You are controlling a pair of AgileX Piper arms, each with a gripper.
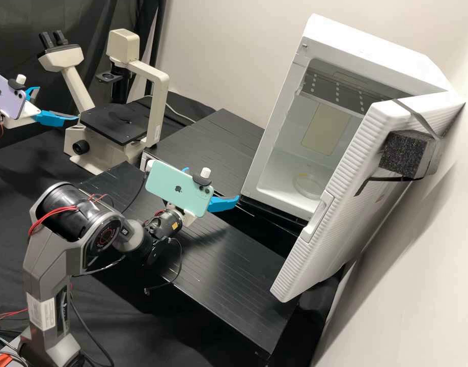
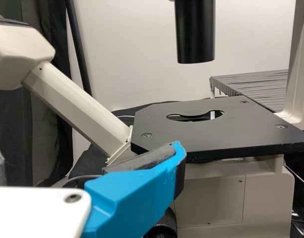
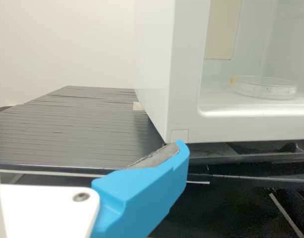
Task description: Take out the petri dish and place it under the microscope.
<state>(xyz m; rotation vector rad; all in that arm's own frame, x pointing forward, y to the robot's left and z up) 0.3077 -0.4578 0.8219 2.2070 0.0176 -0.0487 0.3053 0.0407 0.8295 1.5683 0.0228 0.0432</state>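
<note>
Both gape empty, the left gripper [image 1: 58, 103] well away from the white cabinet [image 1: 366, 46] and the right gripper [image 3: 87, 145] just outside it, where too low an entry could strike its front lip [image 3: 261, 128] before reaching the petri dish [image 3: 266, 90] inside.

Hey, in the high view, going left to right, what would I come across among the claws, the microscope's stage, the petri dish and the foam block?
Left claw, black microscope stage, right claw, petri dish, dark foam block strapped to the open door.
</note>
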